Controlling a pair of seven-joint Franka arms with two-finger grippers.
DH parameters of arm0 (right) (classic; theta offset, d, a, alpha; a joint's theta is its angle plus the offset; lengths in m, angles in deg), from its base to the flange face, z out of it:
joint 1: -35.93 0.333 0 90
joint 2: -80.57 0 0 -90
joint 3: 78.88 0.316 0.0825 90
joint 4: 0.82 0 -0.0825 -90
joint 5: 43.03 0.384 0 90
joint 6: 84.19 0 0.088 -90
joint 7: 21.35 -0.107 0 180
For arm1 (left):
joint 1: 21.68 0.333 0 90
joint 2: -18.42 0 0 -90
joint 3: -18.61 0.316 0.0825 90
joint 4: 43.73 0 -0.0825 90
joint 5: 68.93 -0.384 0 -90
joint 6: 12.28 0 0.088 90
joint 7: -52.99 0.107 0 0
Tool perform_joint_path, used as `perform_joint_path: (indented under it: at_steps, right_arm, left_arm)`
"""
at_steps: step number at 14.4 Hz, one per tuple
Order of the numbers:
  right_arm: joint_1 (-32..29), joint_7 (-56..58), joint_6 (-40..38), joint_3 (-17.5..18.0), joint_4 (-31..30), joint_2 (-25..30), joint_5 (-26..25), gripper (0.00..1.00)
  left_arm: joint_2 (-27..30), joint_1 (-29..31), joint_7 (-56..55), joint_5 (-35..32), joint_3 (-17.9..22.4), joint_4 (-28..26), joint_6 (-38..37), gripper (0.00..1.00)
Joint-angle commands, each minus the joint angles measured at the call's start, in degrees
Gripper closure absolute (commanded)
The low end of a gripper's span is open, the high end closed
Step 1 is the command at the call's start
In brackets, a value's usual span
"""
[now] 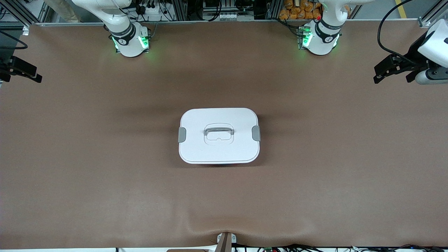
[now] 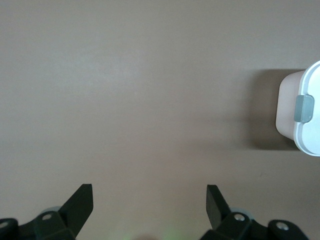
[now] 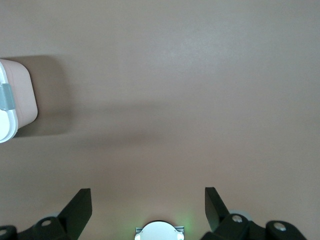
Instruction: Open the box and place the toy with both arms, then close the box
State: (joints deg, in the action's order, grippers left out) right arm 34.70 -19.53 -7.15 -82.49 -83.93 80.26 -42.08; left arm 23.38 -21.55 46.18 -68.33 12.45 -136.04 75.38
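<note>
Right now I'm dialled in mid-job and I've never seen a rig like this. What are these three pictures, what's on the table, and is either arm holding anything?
The big picture looks down from a high camera facing two white robot arms, whose green-lit bases stand along its top edge. The other two pictures come from cameras on each arm's wrist, looking past its own black fingers at the table.

On the brown table sits one thing: the box, a pink tub with a white lid, a grey centre handle and a grey clip at each end. The lid is on. No toy shows in any picture.

The left gripper and the right gripper both hang over bare table, each out toward its own end, fingers open, holding nothing.
</note>
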Motion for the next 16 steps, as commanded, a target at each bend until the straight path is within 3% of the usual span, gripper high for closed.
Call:
perform_joint_path:
  at_steps: [1,16]
  right_arm:
    - [0.18,-0.24,-0.84,0.09,0.76,-0.05,0.63,0.0]
    - [0.62,-0.24,-1.28,0.09,0.76,0.04,0.28,0.0]
  left_arm:
    - [-0.39,-0.13,-0.57,0.98,0.18,1.17,-0.82,0.0]
    - [-1.62,-0.31,-0.57,0.45,0.09,3.2,-0.91,0.0]
